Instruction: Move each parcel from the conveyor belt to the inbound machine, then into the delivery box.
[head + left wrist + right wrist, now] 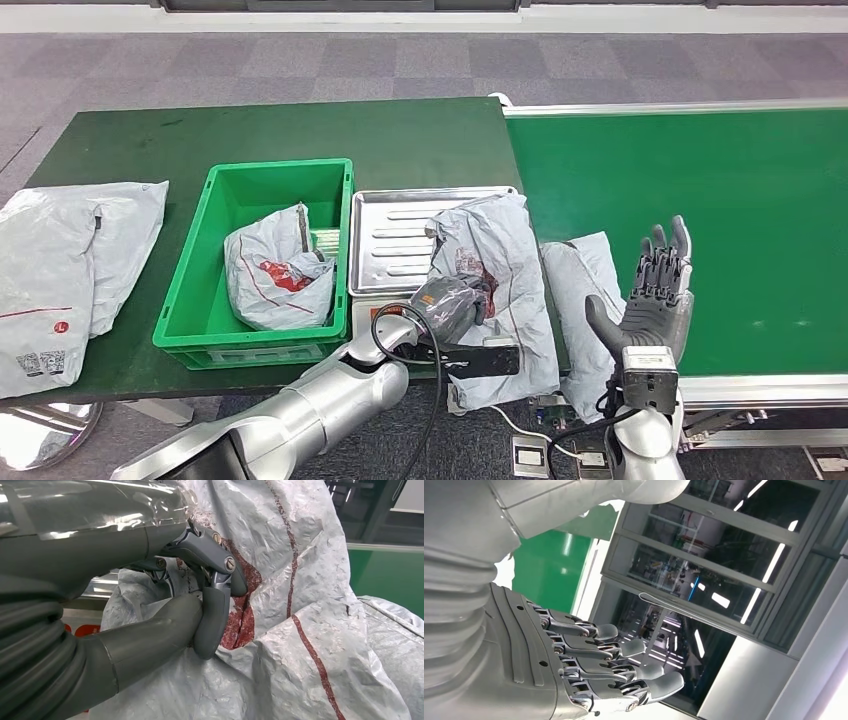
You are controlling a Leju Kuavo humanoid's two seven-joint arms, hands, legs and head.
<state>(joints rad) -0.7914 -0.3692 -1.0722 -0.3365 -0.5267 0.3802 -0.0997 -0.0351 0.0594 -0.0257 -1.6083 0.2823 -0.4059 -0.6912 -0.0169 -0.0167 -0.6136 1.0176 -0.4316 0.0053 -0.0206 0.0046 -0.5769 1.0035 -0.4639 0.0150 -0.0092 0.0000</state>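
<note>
A crumpled grey parcel with red print [495,290] lies over the right part of the silver tray of the inbound machine [400,240] and hangs off its front. My left hand [448,305] grips this grey parcel [300,610] near its lower middle, thumb and fingers [212,615] pinching a fold. Beside it, a second grey parcel [585,300] lies at the conveyor belt's [720,220] left edge. My right hand [655,290] is raised just right of that parcel, fingers straight and close together, holding nothing; the right wrist view shows the same right hand [589,655]. Another grey parcel [275,270] sits in the green delivery box [190,300].
Two flat grey parcels [70,260] lie on the dark green table [420,140] at the far left. The conveyor belt stretches right, bare green. Cables and a socket [560,450] lie on the floor below the table's front edge.
</note>
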